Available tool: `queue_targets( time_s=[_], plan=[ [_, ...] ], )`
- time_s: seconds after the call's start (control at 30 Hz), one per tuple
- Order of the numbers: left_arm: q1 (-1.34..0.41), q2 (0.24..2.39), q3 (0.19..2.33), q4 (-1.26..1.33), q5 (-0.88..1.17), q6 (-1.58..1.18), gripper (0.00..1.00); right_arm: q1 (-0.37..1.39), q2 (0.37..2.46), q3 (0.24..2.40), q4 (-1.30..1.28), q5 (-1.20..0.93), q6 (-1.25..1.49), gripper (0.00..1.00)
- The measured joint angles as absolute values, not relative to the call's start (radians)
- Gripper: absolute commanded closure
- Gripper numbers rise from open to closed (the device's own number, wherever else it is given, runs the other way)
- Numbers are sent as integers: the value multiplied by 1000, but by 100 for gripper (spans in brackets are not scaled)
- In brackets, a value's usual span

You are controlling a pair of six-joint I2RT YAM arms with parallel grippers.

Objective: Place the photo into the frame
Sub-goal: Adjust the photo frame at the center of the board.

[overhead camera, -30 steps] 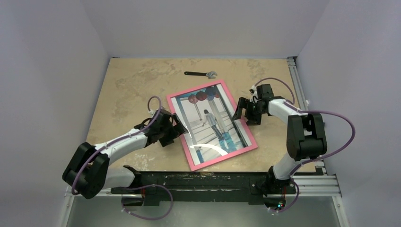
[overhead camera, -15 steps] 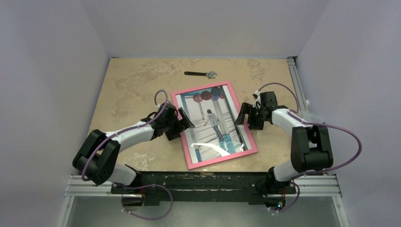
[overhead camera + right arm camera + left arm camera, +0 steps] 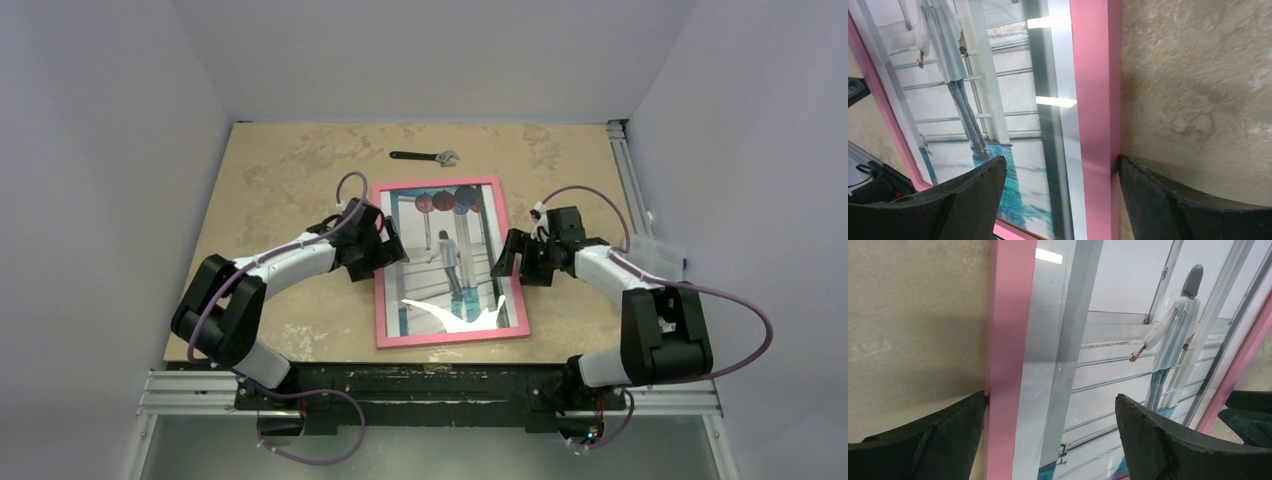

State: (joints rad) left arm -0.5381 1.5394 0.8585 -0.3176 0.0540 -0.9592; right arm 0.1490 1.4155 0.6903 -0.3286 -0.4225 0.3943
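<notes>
Frame [image 3: 1005,340], pink, glazed, photo [image 3: 1128,355] showing behind its pane: likely stiff, light, slippery, breakable. Left gripper [image 3: 1050,405] and right gripper [image 3: 1062,162] spread wide, each straddling one long rail, grasping nothing. Take hold by the rails, not the glass.

The frame [image 3: 452,337] is plain pink. Its border runs as a pink band between the black fingers of the left gripper [image 3: 388,243], and likewise between those of the black right gripper [image 3: 510,262]. Between the two grippers, the photo [image 3: 447,262] shows blue-white columns, pale grey rails, a figure in a white top and blue trousers, a teal floor, and red and blue balls. The counter [image 3: 280,180] is mottled beige. Beyond the left gripper, a wrench [image 3: 425,156] is black with a silvery head.
</notes>
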Motion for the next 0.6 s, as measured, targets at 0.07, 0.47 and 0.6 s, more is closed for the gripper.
queue_targets(
  time_s=[0.07, 0.47, 0.6],
  plan=[
    [-530, 1545, 881, -340, 46, -940, 5, 155, 1406, 678, -328, -439, 401, 19],
    [-516, 1550, 913, -364, 39, -881, 4, 172, 1388, 669, -346, -459, 411, 14],
    [-517, 1526, 902, -365, 41, -879, 3, 189, 1388, 696, -429, -432, 400, 12]
  ],
)
